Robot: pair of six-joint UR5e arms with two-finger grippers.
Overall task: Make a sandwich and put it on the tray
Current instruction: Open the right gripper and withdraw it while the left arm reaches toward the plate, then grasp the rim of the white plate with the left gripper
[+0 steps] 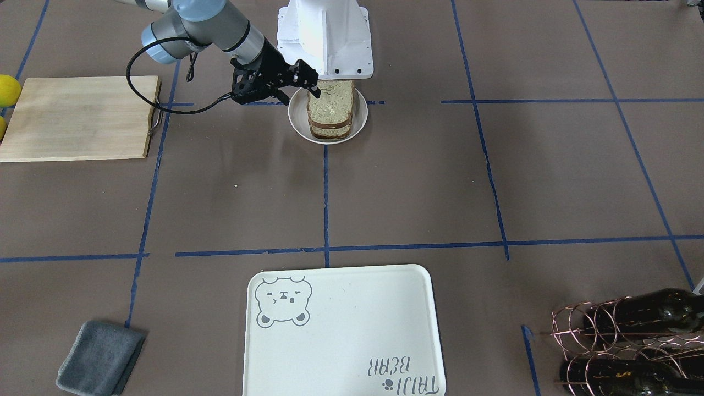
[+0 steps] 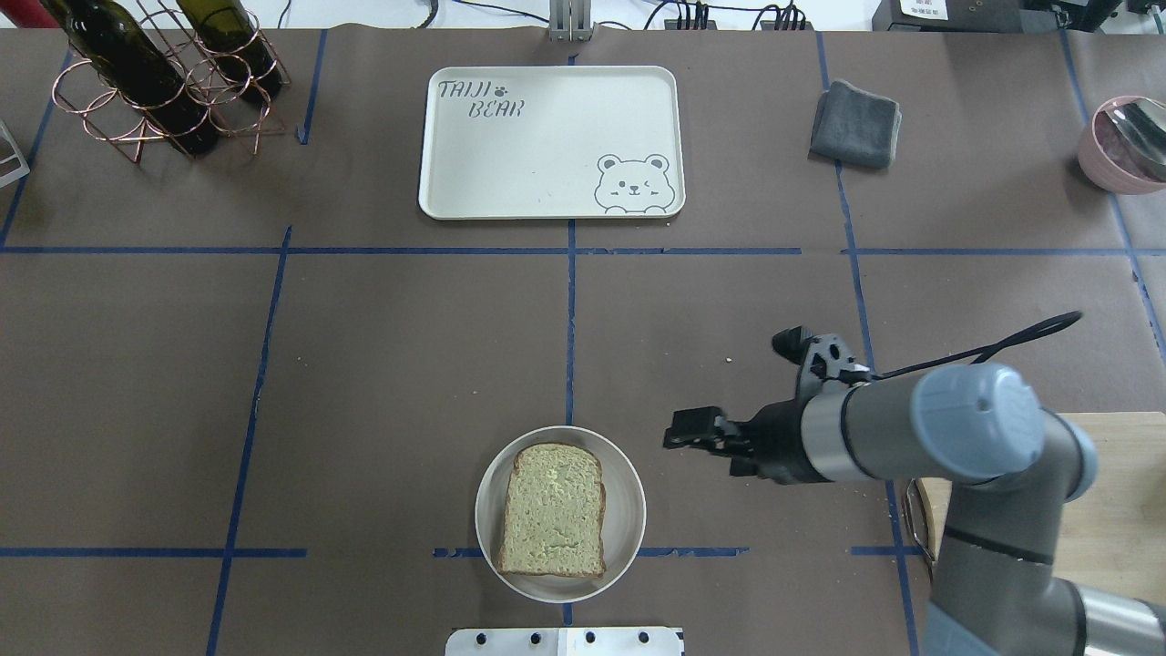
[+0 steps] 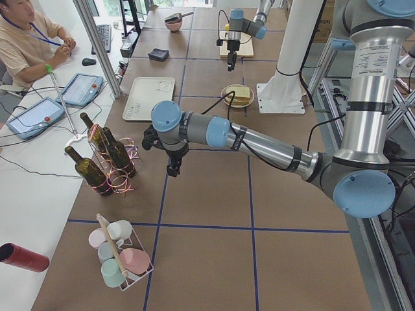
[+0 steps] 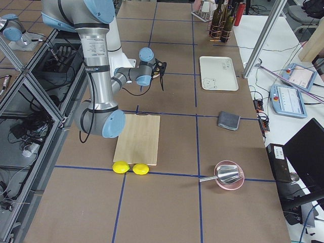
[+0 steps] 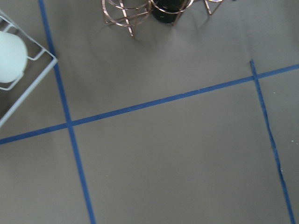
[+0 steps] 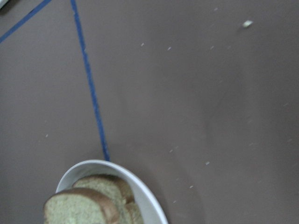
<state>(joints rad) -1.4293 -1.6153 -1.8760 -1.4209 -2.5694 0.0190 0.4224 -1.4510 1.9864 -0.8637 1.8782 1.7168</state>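
The sandwich shows as stacked tan bread slices (image 1: 330, 102) with dark crust on a small round white plate (image 1: 297, 118), near the robot base. It also shows in the overhead view (image 2: 553, 510) and the right wrist view (image 6: 88, 205). No egg is visible. My right gripper (image 1: 300, 94) hovers just beside the plate, apart from the bread, jaws open and empty; in the overhead view it (image 2: 688, 430) is right of the plate. The cream tray (image 1: 352, 330) with the bear drawing lies bare at the far side. My left gripper (image 3: 173, 170) hangs over bare table, open and empty.
A wooden cutting board (image 1: 77, 118) with lemons (image 1: 8, 91) lies on my right. A grey cloth (image 2: 856, 123) and a pink bowl (image 2: 1120, 141) sit far right. A copper rack with wine bottles (image 2: 155, 82) stands far left, a mug rack (image 3: 120, 259) beyond it.
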